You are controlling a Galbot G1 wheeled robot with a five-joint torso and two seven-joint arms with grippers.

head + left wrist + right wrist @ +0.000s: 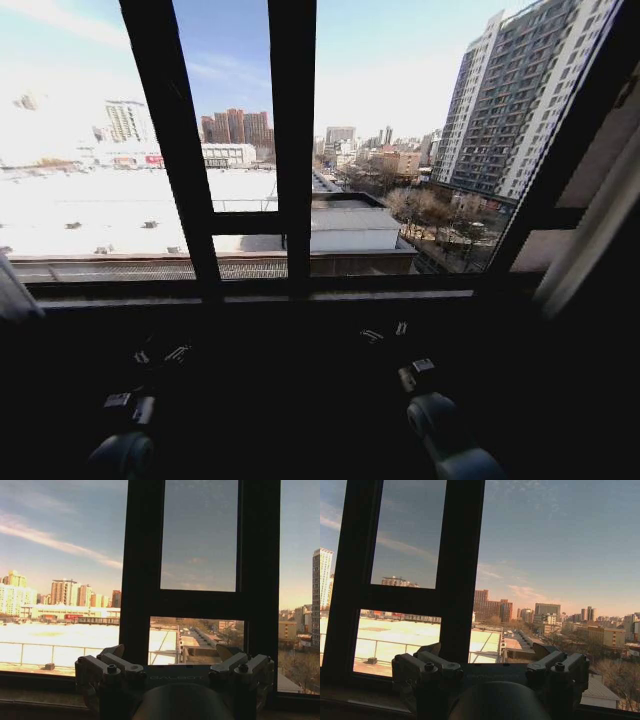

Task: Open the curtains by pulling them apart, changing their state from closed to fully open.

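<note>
Below the sill, both my arms hang low: left gripper [170, 655] fingers spread, empty; right gripper [490, 652] likewise. Curtains [598, 232] sit at window edges.

We see the curtains as pale off-white strips: one [598, 225] at the right edge of the head view, one [12, 292] a greyish sliver at the left. The window frame [292, 150] is black, plain, without pattern. Through the glass the sky [390, 50] is blue with white streaks; in the left wrist view it warms to peach near the horizon. A flat roof [120, 205] glares white. A tower [530, 95] is grey-beige with a grid of dark windows. The left gripper [170, 655] and right gripper [490, 652] are dull grey metal with dark screws.
</note>
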